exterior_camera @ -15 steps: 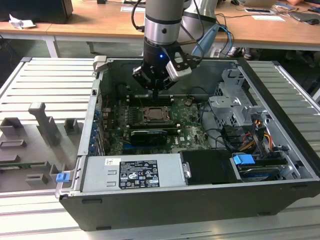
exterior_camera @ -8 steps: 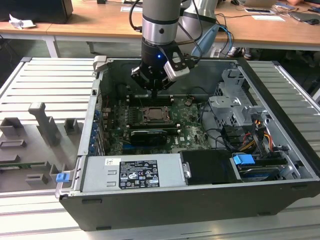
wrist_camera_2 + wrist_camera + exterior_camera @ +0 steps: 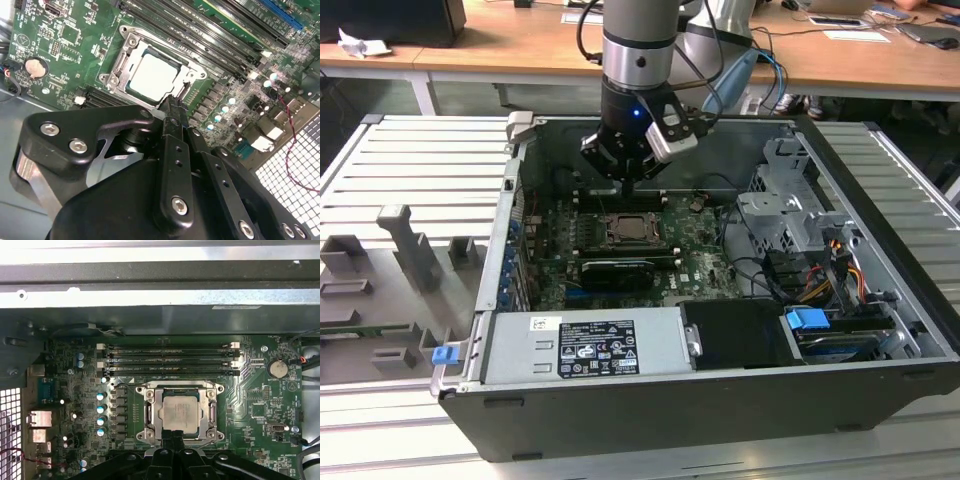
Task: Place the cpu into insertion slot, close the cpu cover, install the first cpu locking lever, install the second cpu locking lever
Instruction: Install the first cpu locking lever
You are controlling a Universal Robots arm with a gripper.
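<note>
Exterior view: the arm's claw [image 3: 628, 186] hangs inside an open computer case [image 3: 720, 400], poised directly over the insertion slot [image 3: 625, 231] on the green motherboard [image 3: 700, 265].

Second wrist view: the claw's fingers are pressed together and grip nothing. This narrow tip probably suits pushing on thin metal parts. It sits just beside the slot's near edge. Just past the tip, the cpu [image 3: 152, 75] lies flat in the slot. The cpu cover [image 3: 192, 75] seems folded down around it, pinning it in place.

First wrist view: the cpu sits just beyond the closed claw, framed by the cover.
</note>
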